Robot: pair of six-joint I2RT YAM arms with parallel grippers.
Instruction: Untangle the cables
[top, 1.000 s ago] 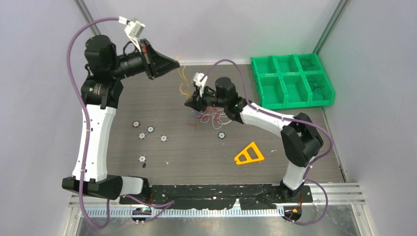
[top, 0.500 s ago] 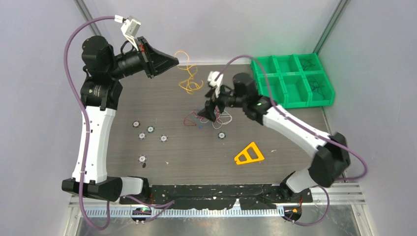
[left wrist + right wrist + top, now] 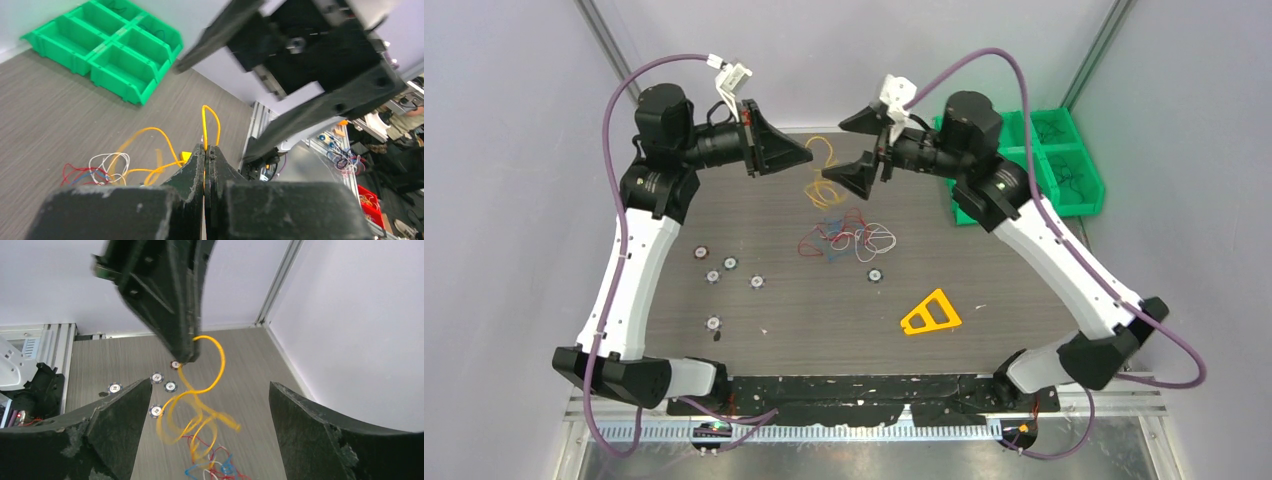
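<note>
Task partly along. Left end effector [image 3: 796, 156], raised over the far side of the desk [image 3: 824, 320], is clamped tight on the yellow cable [image 3: 824, 165]. One loop sticks out past its tips and the rest hangs in coils toward the desk. Right end effector [image 3: 856, 150] faces it at close range, jaws spread wide, nothing between them. In the right wrist view the yellow loop sits ahead of the gap, untouched. The other cables lie in a pile [image 3: 849, 240] mid-desk, near the yellow one: red, blue and white strands looped over each other, unsorted. Judgement: one cable is lifted out, or nearly, and the bulk of the untangling is left. Cannot tell whether the yellow cable's lower coils are free of the pile or caught in it, since blur in the right wrist view smears them. No black cable made out in the pile. Thin dark things in the far compartments of the green bins [image 3: 1024, 165] are too small to identify. In the left wrist view the right end effector is cut off at the top edge.
</note>
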